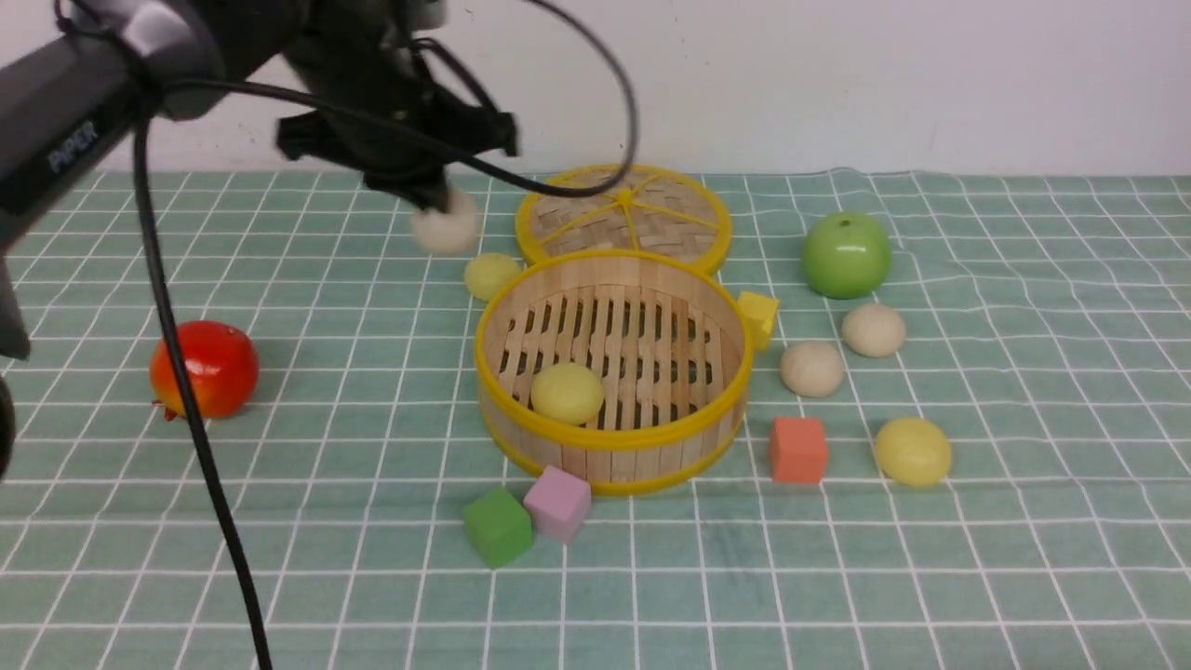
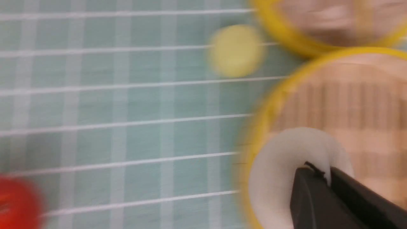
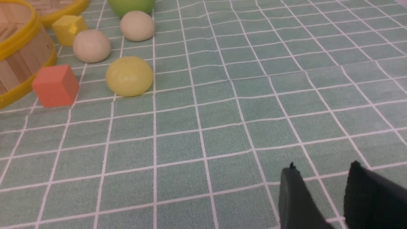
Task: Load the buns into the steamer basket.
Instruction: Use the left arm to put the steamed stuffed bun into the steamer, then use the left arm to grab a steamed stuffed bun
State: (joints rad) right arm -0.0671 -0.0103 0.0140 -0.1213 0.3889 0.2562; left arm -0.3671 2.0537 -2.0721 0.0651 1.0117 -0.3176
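My left gripper [image 1: 439,203] is shut on a beige-white bun [image 1: 447,226] and holds it in the air behind and left of the steamer basket [image 1: 609,439]. The blurred left wrist view shows that bun [image 2: 279,165] pinched between the dark fingers [image 2: 311,197], over the basket's rim [image 2: 264,108]. One pale yellow bun [image 1: 567,392] lies inside the basket and another [image 1: 492,274] lies on the cloth by its back left. Two beige buns [image 1: 812,368] [image 1: 873,329] and a yellow one [image 1: 913,451] lie to the right. My right gripper [image 3: 322,167] is open over bare cloth.
The flat woven lid [image 1: 623,219] lies behind the basket. A green apple [image 1: 846,254] sits at the right and a red fruit [image 1: 205,368] at the left. Yellow [image 1: 758,316], orange [image 1: 797,449], green [image 1: 497,526] and pink [image 1: 557,502] cubes ring the basket.
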